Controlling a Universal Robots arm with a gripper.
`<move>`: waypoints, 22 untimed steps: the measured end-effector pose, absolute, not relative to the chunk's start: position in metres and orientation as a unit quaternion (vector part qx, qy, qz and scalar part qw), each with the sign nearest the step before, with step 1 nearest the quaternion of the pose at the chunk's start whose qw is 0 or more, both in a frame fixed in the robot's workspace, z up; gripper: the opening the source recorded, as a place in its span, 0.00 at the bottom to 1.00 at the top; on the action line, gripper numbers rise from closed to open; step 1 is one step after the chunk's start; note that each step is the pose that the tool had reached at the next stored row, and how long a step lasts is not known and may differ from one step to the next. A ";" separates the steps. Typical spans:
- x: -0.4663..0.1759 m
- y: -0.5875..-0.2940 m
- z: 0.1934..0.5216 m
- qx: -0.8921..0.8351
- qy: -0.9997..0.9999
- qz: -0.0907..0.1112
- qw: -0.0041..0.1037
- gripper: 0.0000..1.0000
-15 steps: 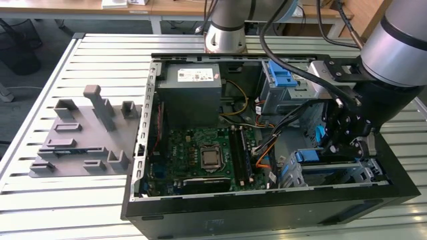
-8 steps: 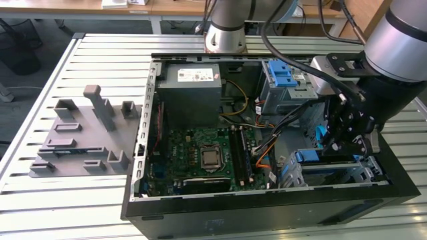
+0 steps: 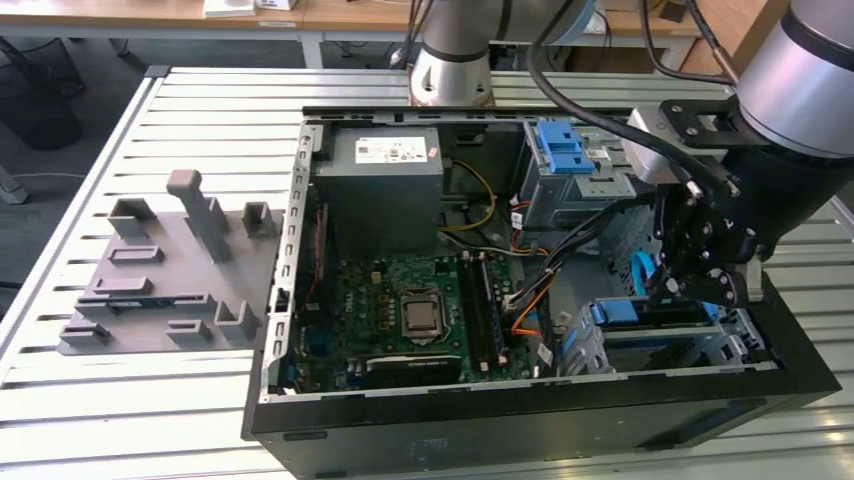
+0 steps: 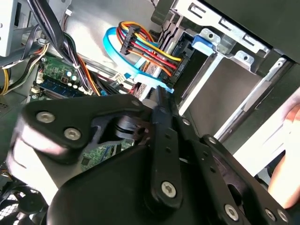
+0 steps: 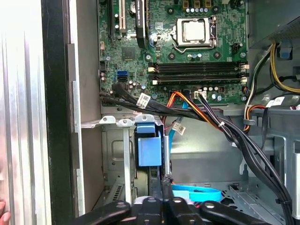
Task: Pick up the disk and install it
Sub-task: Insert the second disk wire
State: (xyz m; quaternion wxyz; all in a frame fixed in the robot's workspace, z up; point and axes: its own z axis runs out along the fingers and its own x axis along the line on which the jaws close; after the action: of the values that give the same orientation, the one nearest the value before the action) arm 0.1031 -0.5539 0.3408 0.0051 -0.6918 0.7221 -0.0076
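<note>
A slatted metal table (image 3: 80, 400) carries an open black computer case (image 3: 534, 425), and the robot arm (image 3: 814, 70) comes in from the exterior view's right, over the case. On the table at the exterior view's left, close beside the case, stands a grey plastic fixture (image 3: 160, 280). Inside the case, a grey power-supply box (image 3: 380, 185) is at the far side and a green motherboard (image 3: 407, 310) lies nearer. At the near right corner of the case is a metal drive cage (image 3: 727, 345). The disk (image 3: 650, 312) sits in this cage and its blue carrier shows on top; in the first wrist view the blue end (image 5: 150, 151) is between the cage walls. The gripper (image 3: 681, 290) hangs just above the cage. In both wrist views its black fingers (image 4: 161, 101) are pressed together and nothing is seen between them (image 5: 166, 187). A light blue flat cable (image 4: 136, 72) and a bundle of coloured wires (image 4: 150, 47) pass just beside the fingertips. Part of a person's hand (image 4: 288, 154) is at the edge of the second wrist view.
</note>
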 end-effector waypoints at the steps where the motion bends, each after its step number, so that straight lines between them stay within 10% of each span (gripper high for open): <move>1: 0.104 -0.554 0.341 -0.692 0.722 -0.007 0.005 0.16; 22: 0.113 -0.554 0.334 -0.691 0.723 -0.006 0.003 0.11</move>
State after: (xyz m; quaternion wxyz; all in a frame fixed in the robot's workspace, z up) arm 0.1134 -0.5539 0.3345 0.0029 -0.6913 0.7225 -0.0057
